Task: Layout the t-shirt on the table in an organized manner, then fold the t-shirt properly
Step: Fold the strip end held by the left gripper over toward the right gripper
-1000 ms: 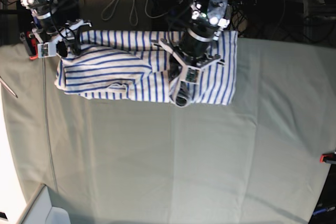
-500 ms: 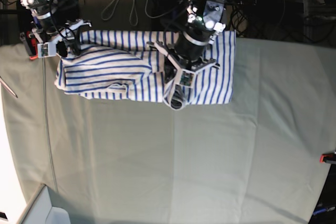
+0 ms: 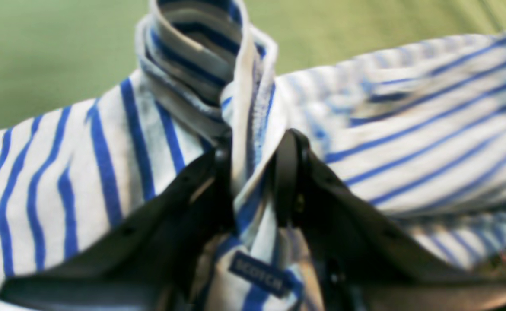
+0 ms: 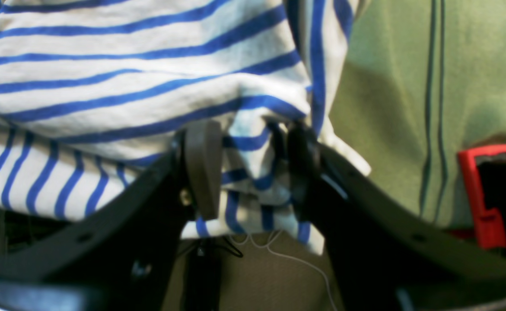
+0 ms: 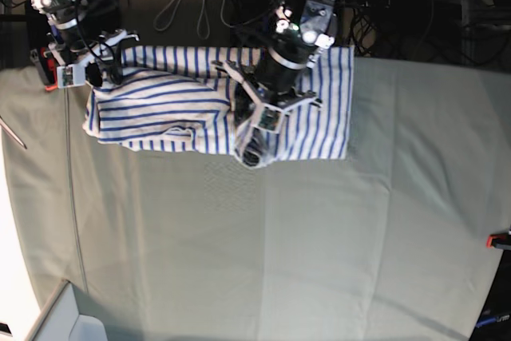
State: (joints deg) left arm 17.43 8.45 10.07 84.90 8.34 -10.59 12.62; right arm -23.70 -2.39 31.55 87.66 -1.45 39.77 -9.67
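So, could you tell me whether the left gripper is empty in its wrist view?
No, the left gripper is closed on a bunched fold of the t-shirt, with striped fabric pinched between its jaws.

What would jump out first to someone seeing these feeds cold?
The blue-striped t-shirt, bunched along the far edge of the table, with both arms on it. The left gripper is shut on a gathered ridge of fabric near the shirt's front edge, a small dark label showing just below the pinch. The right gripper stands part open at the shirt's corner at the table's edge, beside a red clamp.
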